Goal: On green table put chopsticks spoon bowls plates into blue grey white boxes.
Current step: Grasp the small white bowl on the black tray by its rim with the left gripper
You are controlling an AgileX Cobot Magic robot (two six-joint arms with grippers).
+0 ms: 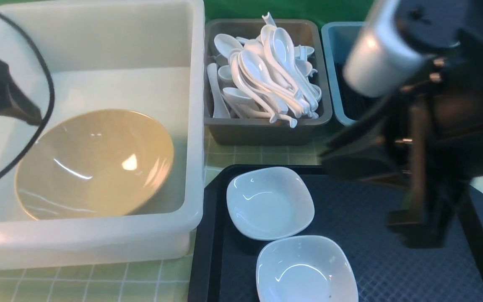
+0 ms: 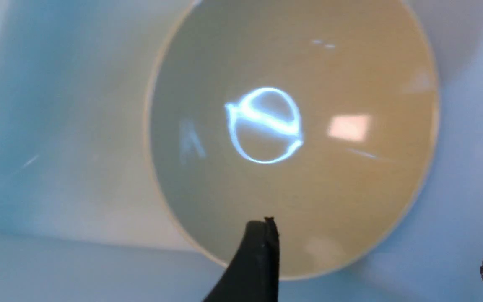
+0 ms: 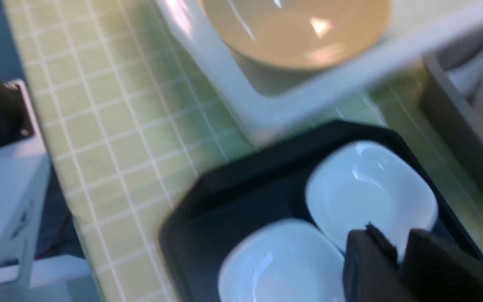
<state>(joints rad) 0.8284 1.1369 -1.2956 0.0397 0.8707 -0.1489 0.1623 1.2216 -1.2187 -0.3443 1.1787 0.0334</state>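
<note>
The tan bowl (image 1: 94, 163) rests tilted inside the large white box (image 1: 99, 42); it fills the left wrist view (image 2: 292, 138). My left gripper (image 2: 380, 256) hangs open over the bowl's rim, holding nothing. Many white spoons (image 1: 266, 75) are piled in the grey box (image 1: 262, 132). The blue box (image 1: 331, 46) holds something dark, perhaps chopsticks, mostly hidden by my right arm. Two white plates (image 1: 270, 202) (image 1: 306, 270) lie on the black tray. My right gripper (image 3: 396, 247) hovers above the plates (image 3: 369, 191), its jaws a narrow gap apart and empty.
The black textured tray (image 1: 371, 218) lies on the green table (image 1: 262, 157) in front of the grey and blue boxes. My right arm (image 1: 434, 126) looms blurred over the tray's right side. A black cable (image 1: 48, 96) loops over the white box.
</note>
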